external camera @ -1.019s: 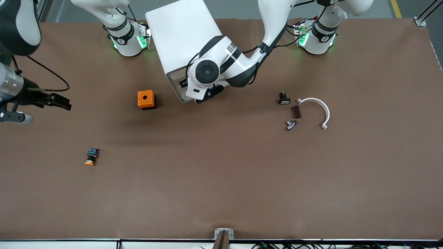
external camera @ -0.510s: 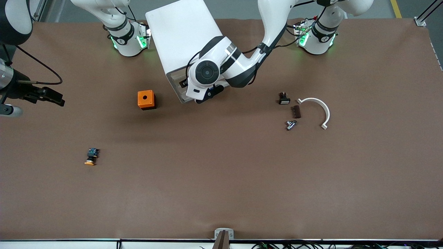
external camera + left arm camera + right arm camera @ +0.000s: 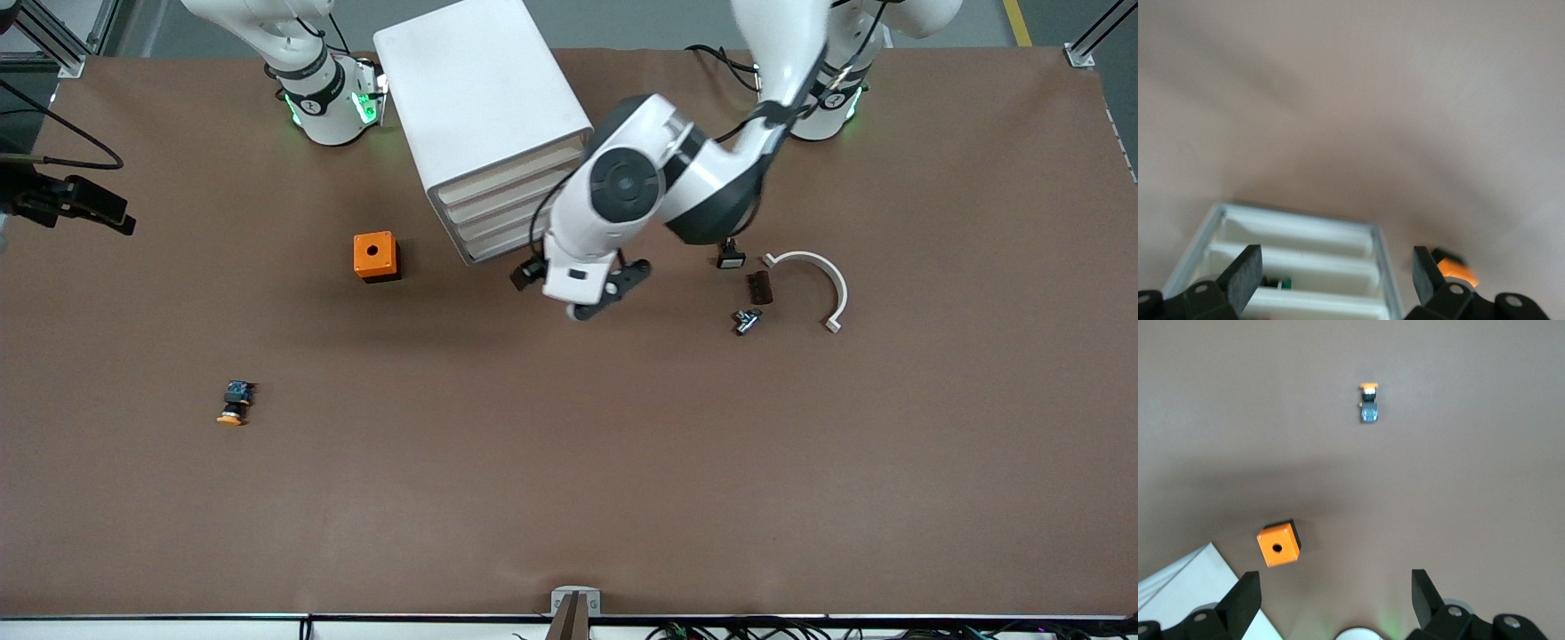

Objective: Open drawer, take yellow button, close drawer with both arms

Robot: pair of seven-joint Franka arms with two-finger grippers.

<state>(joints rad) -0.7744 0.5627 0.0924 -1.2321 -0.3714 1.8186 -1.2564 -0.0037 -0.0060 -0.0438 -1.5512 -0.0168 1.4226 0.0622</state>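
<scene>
Front view showed both end effectors, left (image 3: 597, 289) and right (image 3: 114, 216), gaping and empty; the button (image 3: 234, 403) looked light, stiff, best pinched across its black body.

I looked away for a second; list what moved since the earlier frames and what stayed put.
The left gripper drew back from the cabinet front and now hangs open over the table in front of the drawers, holding nothing. The right gripper, also open and empty, pulled away toward the right arm's end of the table. The button, orange cube and cabinet stayed put.
</scene>
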